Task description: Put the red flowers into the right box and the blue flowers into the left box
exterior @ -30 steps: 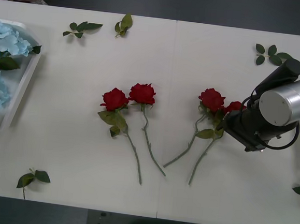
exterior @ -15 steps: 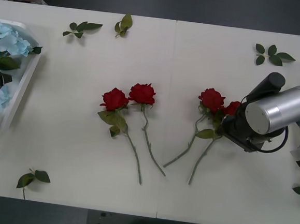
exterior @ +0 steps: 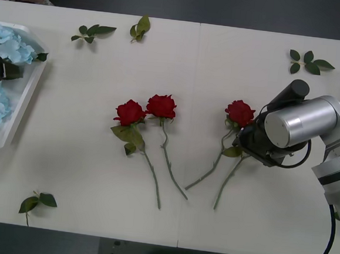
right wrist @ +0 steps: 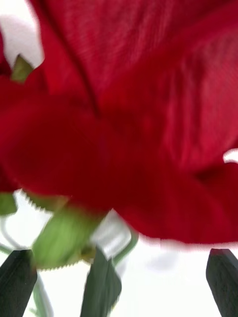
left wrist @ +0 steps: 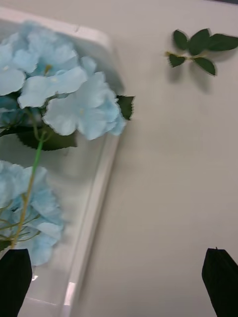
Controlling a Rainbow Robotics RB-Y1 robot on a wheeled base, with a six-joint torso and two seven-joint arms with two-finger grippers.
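You have the blue half of the job looking done, as far as the views reach: the pale sky-blue hydrangea-like flowers lie inside the shallow translucent white left box at the table's left edge, and I see no blue cluster loose on the white table; your left gripper hovers over that box's rim with its black fingers spread wide and nothing between them; it is moving toward the back of the box. The red half has not begun: three deep-red artificial roses with long thin green stems lie in plain sight mid-table, two side by side left of centre and one to the right, and your right arm covers the spot just beside that third one; none sits in a box. Your right gripper is low over a rose bloom beside the third rose, fingers apart on either side and not yet closed on it; I judge you are at the approach for the first red pick. Loose green leaf sprigs lie scattered near the table's edges; leave them.
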